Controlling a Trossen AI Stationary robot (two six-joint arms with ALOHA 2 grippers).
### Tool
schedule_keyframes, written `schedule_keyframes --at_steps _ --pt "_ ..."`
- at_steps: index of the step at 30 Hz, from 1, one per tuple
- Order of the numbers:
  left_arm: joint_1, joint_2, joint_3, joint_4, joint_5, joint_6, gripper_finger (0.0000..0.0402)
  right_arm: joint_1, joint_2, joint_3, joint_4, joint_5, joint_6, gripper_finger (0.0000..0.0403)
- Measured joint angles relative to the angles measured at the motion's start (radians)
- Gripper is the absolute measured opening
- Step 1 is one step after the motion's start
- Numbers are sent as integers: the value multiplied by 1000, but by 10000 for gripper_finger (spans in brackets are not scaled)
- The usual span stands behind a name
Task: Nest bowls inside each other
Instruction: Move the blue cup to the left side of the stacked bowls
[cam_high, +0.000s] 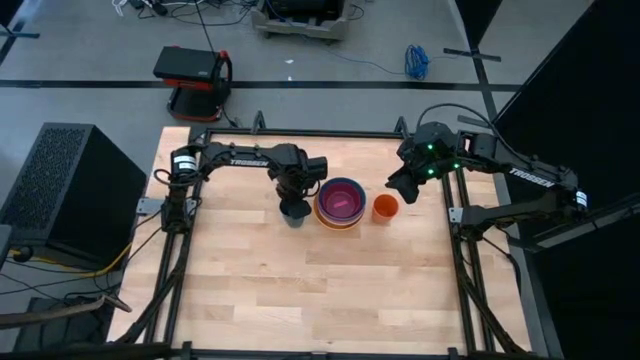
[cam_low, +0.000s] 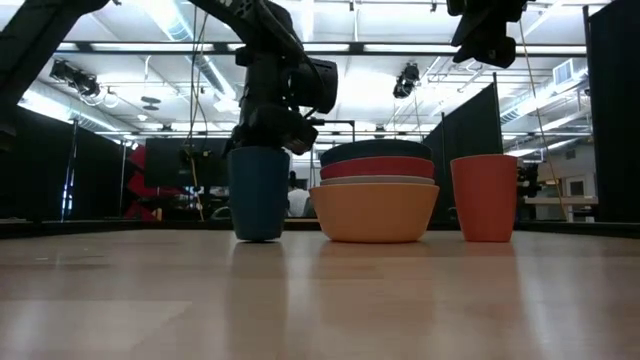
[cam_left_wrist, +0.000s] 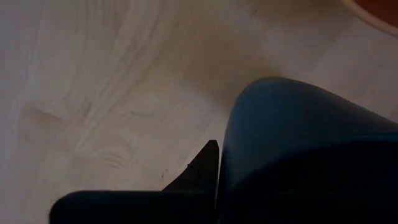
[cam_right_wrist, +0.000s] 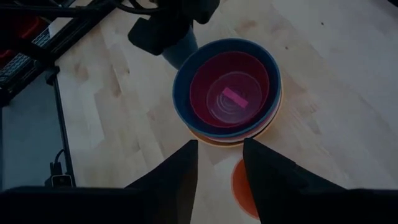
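The bowls (cam_high: 340, 203) sit nested in one stack mid-table: orange at the bottom (cam_low: 375, 212), then white, red-orange and teal-blue, with the magenta one (cam_right_wrist: 229, 93) innermost. Just to the stack's left a small dark blue cup (cam_low: 258, 195) stands upright, and my left gripper (cam_high: 294, 200) comes down onto it and is shut on it. To the stack's right stands a small orange cup (cam_high: 385, 207). My right gripper (cam_right_wrist: 221, 146) hangs open, high above the table near that cup, touching nothing. My left gripper holds the dark blue cup by its wall near the rim (cam_left_wrist: 233, 155). It comes from above, pointing down. One finger (cam_left_wrist: 202, 171) lies against the outside of the wall; the cup hides the other finger. The cup stands upright with its base on the table (cam_low: 258, 237).
The wooden tabletop (cam_high: 300, 290) lies bare toward the near edge. The dark frame rails (cam_high: 300, 133) run along the far and side edges. The orange cup (cam_low: 485, 197) stands close to the stack's right side.
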Motion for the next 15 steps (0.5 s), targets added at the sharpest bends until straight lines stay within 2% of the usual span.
schedule_keyframes --at_steps 15 --pt "-1 5 32 4 21 -24 103 0 0 0 1 6 -10 111"
